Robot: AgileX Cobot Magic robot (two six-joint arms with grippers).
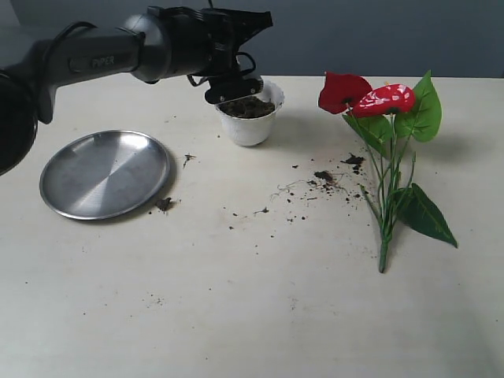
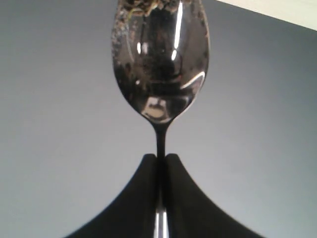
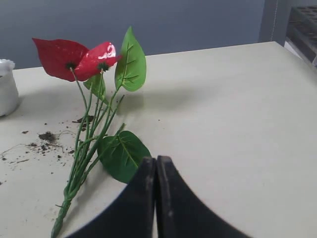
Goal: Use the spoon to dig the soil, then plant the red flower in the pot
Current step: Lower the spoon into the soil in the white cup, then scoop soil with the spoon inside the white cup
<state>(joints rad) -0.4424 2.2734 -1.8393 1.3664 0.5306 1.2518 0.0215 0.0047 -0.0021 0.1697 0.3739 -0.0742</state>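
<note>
The white pot (image 1: 252, 128) stands at the back middle of the table, filled with dark soil (image 1: 249, 108). My left gripper (image 1: 235, 77) hangs just above the pot's rim, shut on the handle of the spoon (image 2: 159, 64). The spoon's silver bowl carries soil crumbs at its tip and points away from the left gripper (image 2: 160, 156). The red flower (image 1: 370, 98) lies flat on the table at the right, stems towards the front. In the right wrist view the red flower (image 3: 74, 57) lies just beyond my right gripper (image 3: 156, 159), which is shut and holds nothing. The pot (image 3: 6, 87) shows at that view's edge.
A round steel plate (image 1: 105, 173) lies at the left of the table. Loose soil crumbs and root fibres (image 1: 323, 178) are scattered between the pot and the flower, with a few specks (image 1: 164, 204) by the plate.
</note>
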